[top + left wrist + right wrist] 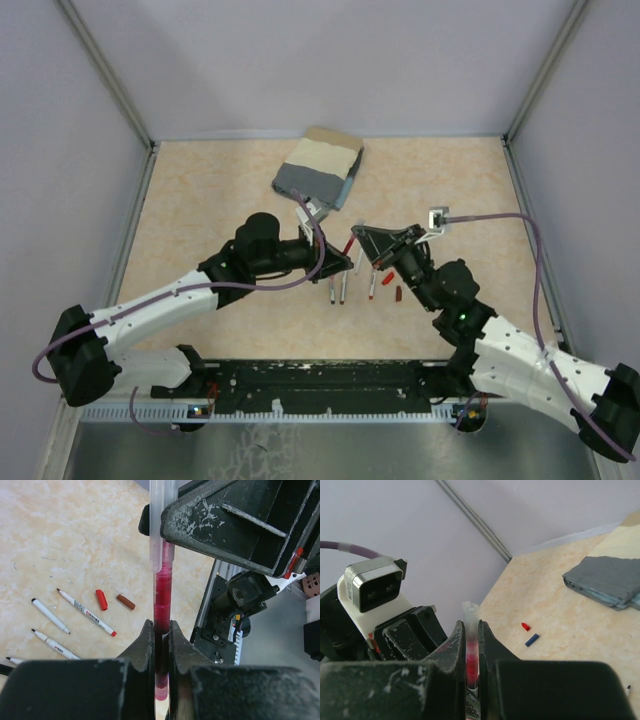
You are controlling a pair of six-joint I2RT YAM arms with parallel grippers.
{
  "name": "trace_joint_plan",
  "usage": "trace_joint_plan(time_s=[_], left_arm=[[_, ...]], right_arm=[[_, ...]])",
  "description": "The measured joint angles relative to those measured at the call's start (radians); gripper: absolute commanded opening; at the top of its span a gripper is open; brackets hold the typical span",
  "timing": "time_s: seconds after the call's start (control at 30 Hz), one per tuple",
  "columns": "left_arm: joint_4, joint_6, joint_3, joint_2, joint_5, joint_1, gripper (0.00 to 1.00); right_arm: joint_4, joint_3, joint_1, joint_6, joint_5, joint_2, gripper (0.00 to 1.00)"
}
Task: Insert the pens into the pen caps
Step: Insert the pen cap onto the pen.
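Left wrist view: left gripper (161,640) was pinched tight on a red-filled pen (162,595), its long axis running 6 to 12 o'clock straight out from the jaws. The right gripper (471,637) clamped the same pen's clear far end, so both arms shared one axis. Whether that clear part was a cap could not be told. On the table (75,540), at 9 o'clock from the left gripper, lay loose pens (87,612) with bare nibs. A red cap (101,600) and a brown-red cap (126,602) lay just beside them, both empty. Judgement: the next move is the right gripper opening.
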Motion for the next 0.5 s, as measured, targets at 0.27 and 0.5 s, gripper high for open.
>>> trace_joint_plan(time_s=[0.27,0.5], left_arm=[[0.036,0.004,0.013,-0.019,-0.001,0.000,0.00],[0.080,0.014,0.040,-0.024,-0.021,0.001,0.00]], right_arm=[[-0.145,0.128,0.016,-0.097,0.001,-0.001,0.16],[-0.209,0.142,0.055,-0.114,-0.077,0.009,0.28]])
